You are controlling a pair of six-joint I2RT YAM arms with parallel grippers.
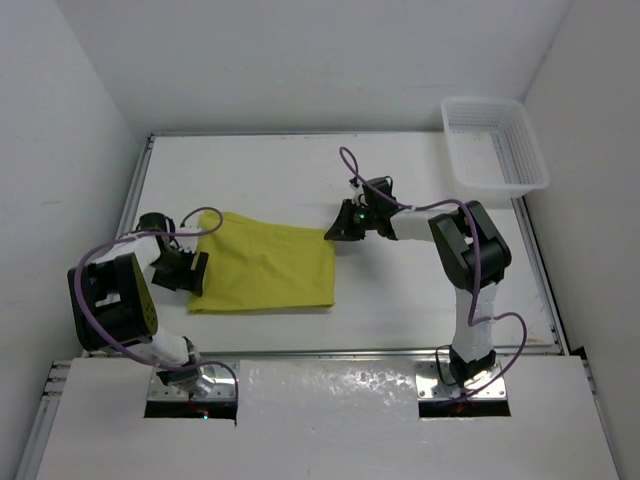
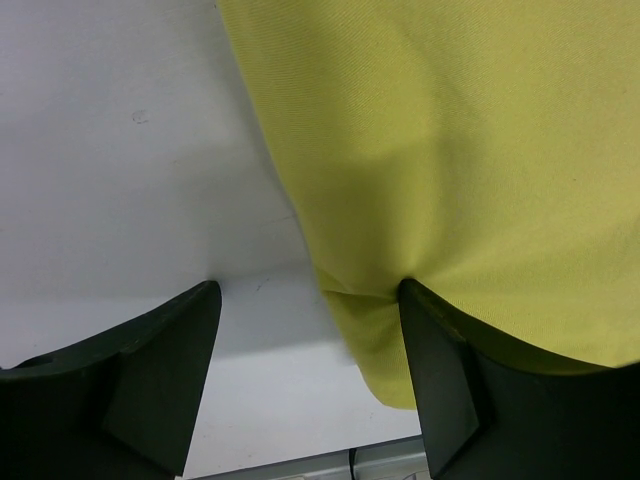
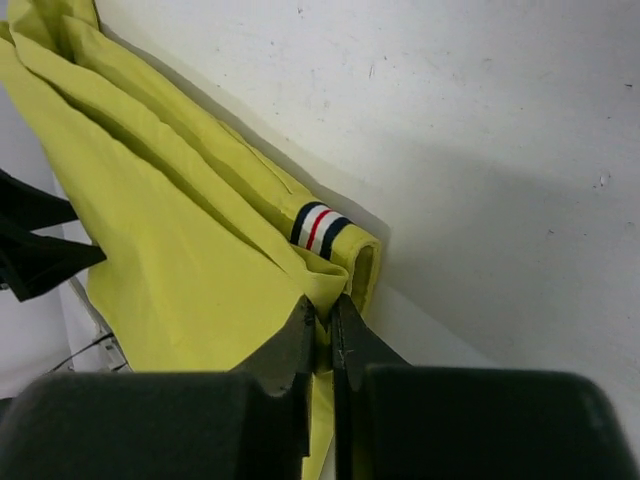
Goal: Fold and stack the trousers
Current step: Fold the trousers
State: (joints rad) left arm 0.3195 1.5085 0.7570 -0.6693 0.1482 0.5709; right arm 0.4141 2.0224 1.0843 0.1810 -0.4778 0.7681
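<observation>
We see bright, even light; soft shadow beside trousers [image 3: 180, 250] in right wrist view; glare on near panel [image 1: 365, 385]; close foreground blurred.

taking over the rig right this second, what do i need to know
Left claw: open, low at the left edge of the trousers, half over cloth and half over bare table; nothing gripped.
Right claw: shut on the trousers' far right corner, beside the striped tag.
Trousers: lying on the table, already folded into a rough rectangle.
Left to do: probably another fold, then stacking.
</observation>
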